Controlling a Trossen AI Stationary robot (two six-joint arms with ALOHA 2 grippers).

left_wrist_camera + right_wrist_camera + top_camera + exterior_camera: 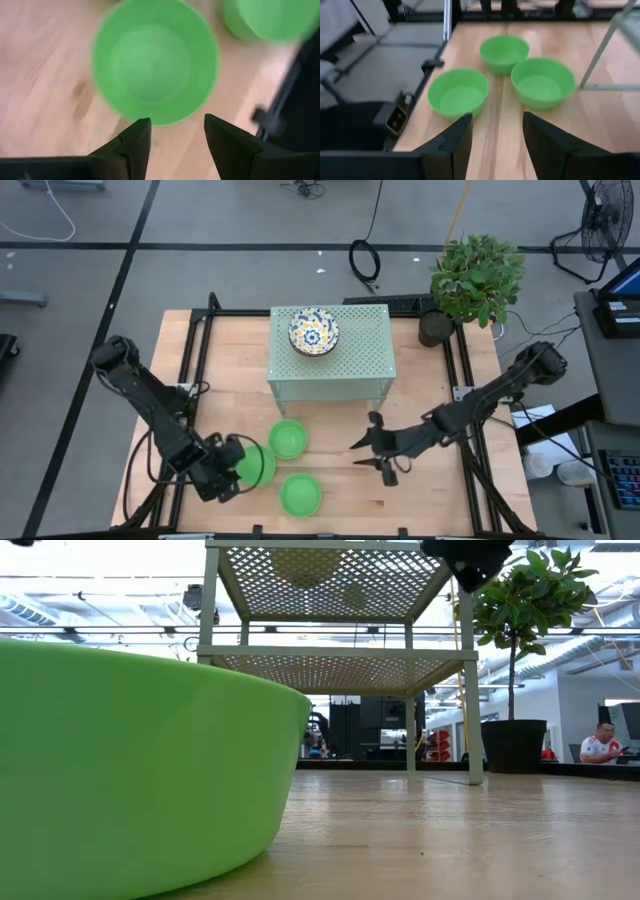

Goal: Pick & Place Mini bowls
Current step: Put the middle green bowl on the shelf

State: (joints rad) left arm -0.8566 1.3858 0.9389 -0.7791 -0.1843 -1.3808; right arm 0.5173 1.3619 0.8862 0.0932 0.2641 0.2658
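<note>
Three plain green mini bowls stand on the wooden table in front of the stand: one nearest the stand [288,438], one to the left [257,466], and one by the near edge [300,494]. A white floral bowl [313,331] sits on top of the pale green perforated stand [370,355]. My left gripper [233,467] is open just left of the left bowl [155,67], its fingers short of the rim. My right gripper [366,450] is open and empty, right of the bowls, which show in its wrist view [458,92].
A potted plant [476,280] stands at the far right corner of the table. The stand's legs [600,50] come down close to the bowl nearest it. The near bowl fills the low view's left [130,770]. Black frame rails [200,350] run along the table's sides.
</note>
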